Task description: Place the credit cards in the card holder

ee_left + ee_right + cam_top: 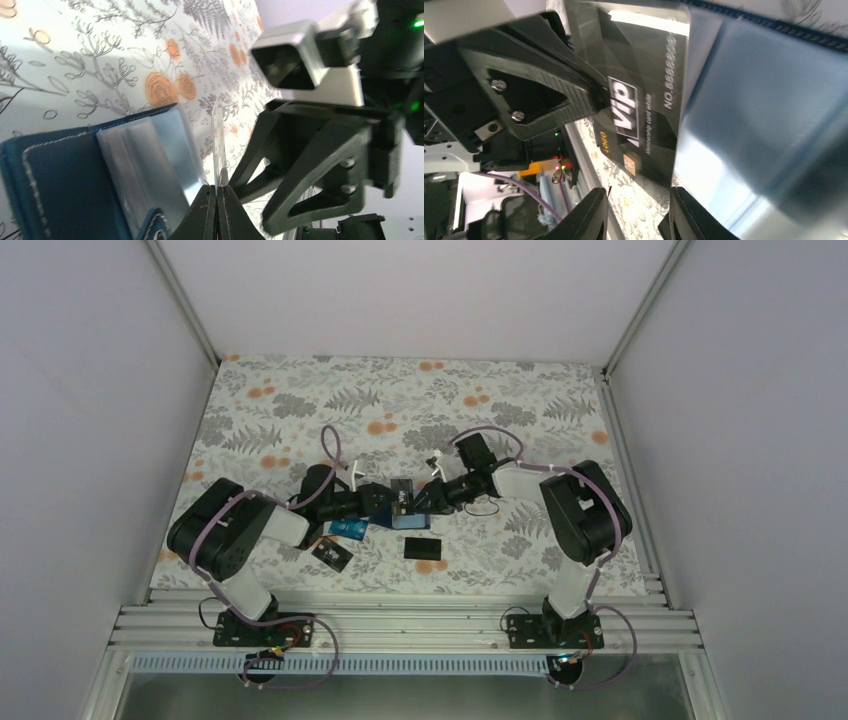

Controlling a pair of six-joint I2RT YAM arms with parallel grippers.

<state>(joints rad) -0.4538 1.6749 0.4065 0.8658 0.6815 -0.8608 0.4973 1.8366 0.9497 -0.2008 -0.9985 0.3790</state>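
- Left gripper [217,192], closest to its wrist camera, has its jaws pressed together on the lower edge of a thin card, the VIP card [218,145], which stands upright and edge-on above the fingertips.
- In the right wrist view the same card shows its face: glossy black, with "VIP" in a white box, a "NO." number line, small gold lettering and a small orange mark near one corner.
- Card holder [65,185] lies open just beside the left gripper, on its left in that view. It is dark navy with pale stitching and has clear, blue-grey slots inside.
- The VIP card is held in the air above the holder, clear of the slot. It has not entered the slot.
- Right gripper [638,195] has its jaws apart, with the table [300,410] showing through the gap. One finger sits at the holder's lower edge; contact cannot be confirmed.
- From above, both grippers meet at the holder, mid-table.
- Nearer the arm bases, three cards lie flat and apart from one another: the teal-blue card [348,530], the marked black card [332,554] and the plain black card [423,547].
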